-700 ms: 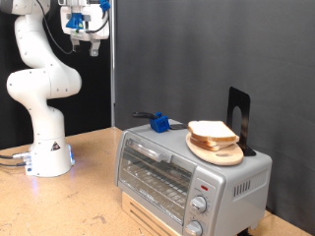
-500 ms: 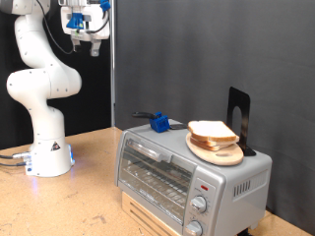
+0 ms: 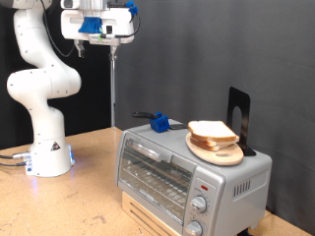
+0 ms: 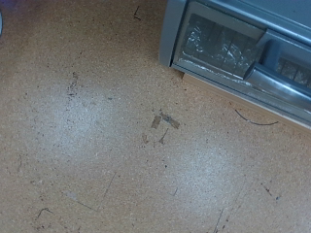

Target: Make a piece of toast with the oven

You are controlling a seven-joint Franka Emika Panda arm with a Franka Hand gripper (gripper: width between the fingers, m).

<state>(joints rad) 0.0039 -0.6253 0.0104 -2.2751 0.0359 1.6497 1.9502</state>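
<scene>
Two stacked slices of toast (image 3: 211, 131), pale with a brown crust, lie on a round wooden plate (image 3: 219, 151) on top of the oven (image 3: 182, 175). The silver oven's glass door is closed, with two knobs at its lower right in the exterior view. My gripper (image 3: 102, 39) hangs high at the exterior view's top, well to the left of and above the oven, holding nothing. The wrist view looks down on the wooden table (image 4: 107, 136) and a corner of the oven (image 4: 243, 49); no fingers show there.
A blue object with a dark handle (image 3: 157, 122) lies on the oven top beside the plate. A black stand (image 3: 239, 118) rises behind the plate. The arm's white base (image 3: 49, 157) sits on the table at the exterior view's left. A dark wall stands behind.
The hand has swung to the exterior view's right at the same height, towards the oven. The toast, plate and oven have not moved.
</scene>
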